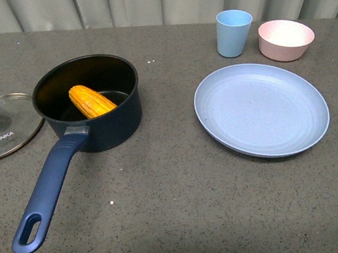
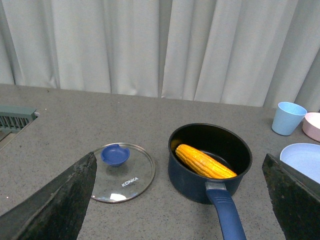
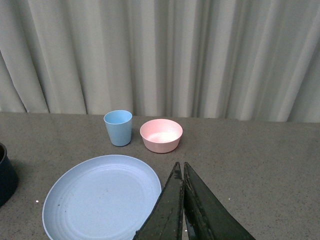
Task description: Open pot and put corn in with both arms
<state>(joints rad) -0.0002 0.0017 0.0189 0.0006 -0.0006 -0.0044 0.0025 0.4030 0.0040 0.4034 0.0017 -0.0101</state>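
Left gripper [image 2: 177, 200]: jaws spread wide, empty, pot [image 2: 210, 162] between and beyond fingertips, untouched. Right gripper [image 3: 182, 200]: jaws pressed together, empty, well right of pot. Corn [image 1: 92, 100] inside pot, tilted against wall. Lid [image 1: 2, 126] flat on table, just left of pot. Plate [image 1: 260, 108], cup [image 1: 233, 32], bowl [image 1: 286, 38] right of pot.

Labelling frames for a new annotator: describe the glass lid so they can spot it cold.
Start at the dark blue pot with the corn in it, on the left of the grey table in the front view. The lid lies flat on the table just beyond the pot's left side, half cut off by the picture's edge. It is the only see-through thing: clear glass, metal rim, blue knob, KONKA printed on it.
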